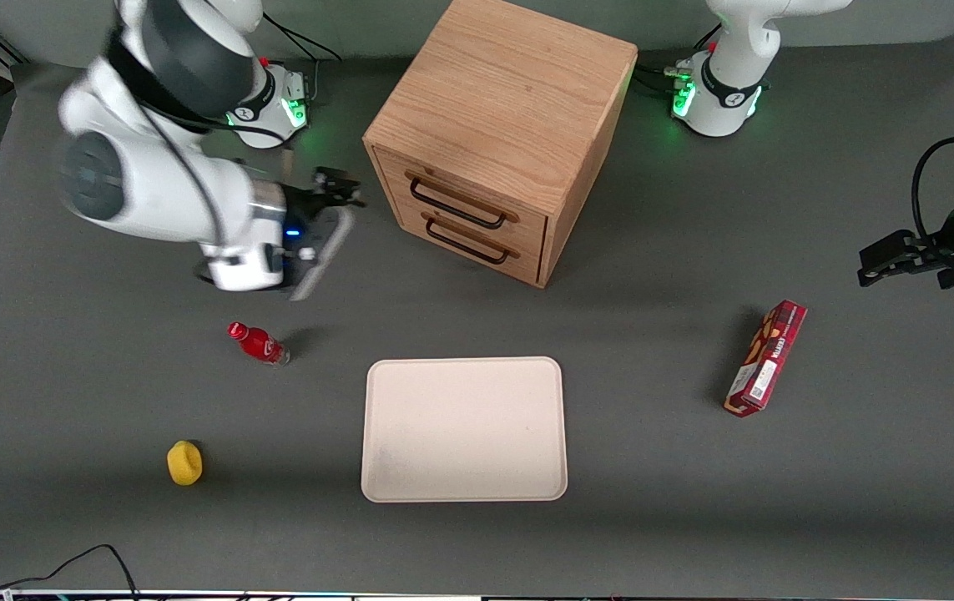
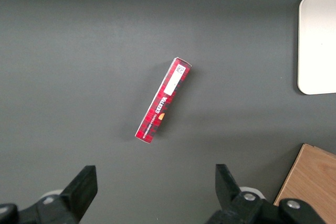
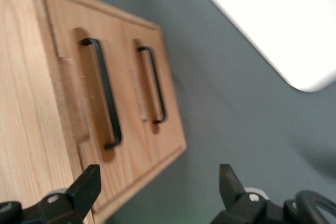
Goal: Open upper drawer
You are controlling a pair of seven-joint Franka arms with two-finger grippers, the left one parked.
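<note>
Cream rectangular tray [image 1: 464,430] lies on the grey table [image 1: 652,517] nearest the front camera. Farther back stands the light oak box cabinet [image 1: 497,125]; its upper drawer [image 1: 461,200], wood-fronted with a long black wire handle [image 3: 102,93], sits shut. Beside the cabinet, toward the working arm's end, hovers the right arm's gripper [image 3: 157,187], jaws spread wide, holding nothing.
</note>
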